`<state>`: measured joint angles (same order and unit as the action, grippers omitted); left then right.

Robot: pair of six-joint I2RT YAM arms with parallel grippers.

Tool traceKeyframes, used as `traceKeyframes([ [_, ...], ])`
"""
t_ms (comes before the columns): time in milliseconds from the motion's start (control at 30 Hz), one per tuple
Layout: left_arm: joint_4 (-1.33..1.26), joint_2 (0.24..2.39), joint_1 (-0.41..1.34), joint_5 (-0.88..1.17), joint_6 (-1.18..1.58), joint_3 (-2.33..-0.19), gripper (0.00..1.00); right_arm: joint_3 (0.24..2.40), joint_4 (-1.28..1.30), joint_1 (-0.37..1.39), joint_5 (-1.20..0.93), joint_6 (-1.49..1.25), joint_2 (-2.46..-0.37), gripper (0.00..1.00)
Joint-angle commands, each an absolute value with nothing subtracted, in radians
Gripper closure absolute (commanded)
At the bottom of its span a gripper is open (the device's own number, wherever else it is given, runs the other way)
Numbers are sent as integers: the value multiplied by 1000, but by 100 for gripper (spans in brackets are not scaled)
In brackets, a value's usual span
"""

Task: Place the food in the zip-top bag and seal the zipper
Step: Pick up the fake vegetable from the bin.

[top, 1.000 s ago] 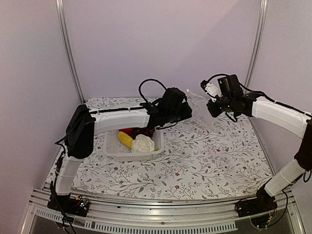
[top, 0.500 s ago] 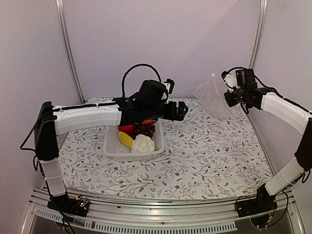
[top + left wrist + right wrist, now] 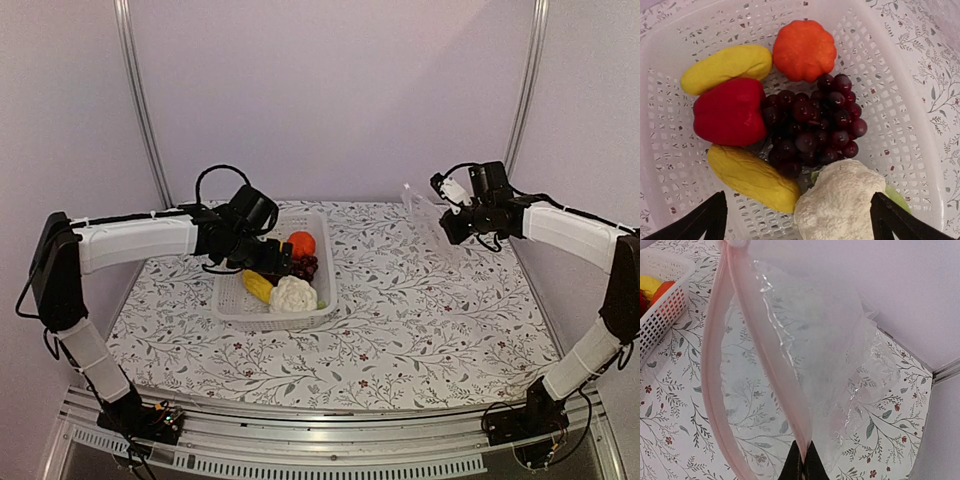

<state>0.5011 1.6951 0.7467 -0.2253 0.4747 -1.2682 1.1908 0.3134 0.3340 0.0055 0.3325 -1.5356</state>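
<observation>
Arms: two; the left one reaches over the basket, the right one is raised at the far right of the table.
Left gripper (image 3: 799,220): released, its two dark fingers spread wide above the middle of the basket, holding nothing.
Right gripper (image 3: 802,466): clenched on the bag, pinching its edge at one of the pink strips.
Basket (image 3: 890,125): one, white hard plastic, rectangular with rounded corners, with slotted walls and a slotted floor.
Food: six pieces, all in the basket, plus a sliver of green at the cauliflower's edge.
Red pepper (image 3: 730,111): one, glossy and blocky.
Grapes (image 3: 812,127): one bunch of small dark purple balls in the middle, touching the pepper.
Corn (image 3: 752,177): one, yellow, long with a ridged skin.
Cauliflower (image 3: 840,205): one, white and knobbly, just beside the corn.
Orange piece (image 3: 804,49): one, round and lobed like a small pumpkin.
Yellow piece (image 3: 726,67): one, a smooth oval beside the orange piece.
Bag (image 3: 805,350): one, clear crinkled film, hanging in the air off the table, well apart from the basket, with no food in it.
Zipper (image 3: 771,360): pale pink strip; its two sides bow apart, so the mouth stands open.
Table (image 3: 420,320): one, covered in white cloth printed with leafy sprigs and small red flowers.
</observation>
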Motion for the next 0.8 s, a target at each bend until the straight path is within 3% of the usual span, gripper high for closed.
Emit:
traceKeyframes([
  [0,545,1682,660,-207,559,-1278,2,1146,296,341,-96,324,-1553,100],
  [167,631,1832,585,-217,540,-1434,11,1134,297,340,-144,319,-1557,100],
  [367,746,1982,550,-257,476,-1611,7,1114,284,340,-149,326,-1533,100],
  [567,770,2046,549,-306,480,-1661,1,1104,284,339,-182,328,-1515,100],
  [767,770,2082,545,-319,468,-1689,0,1103,293,340,-214,328,-1516,100],
])
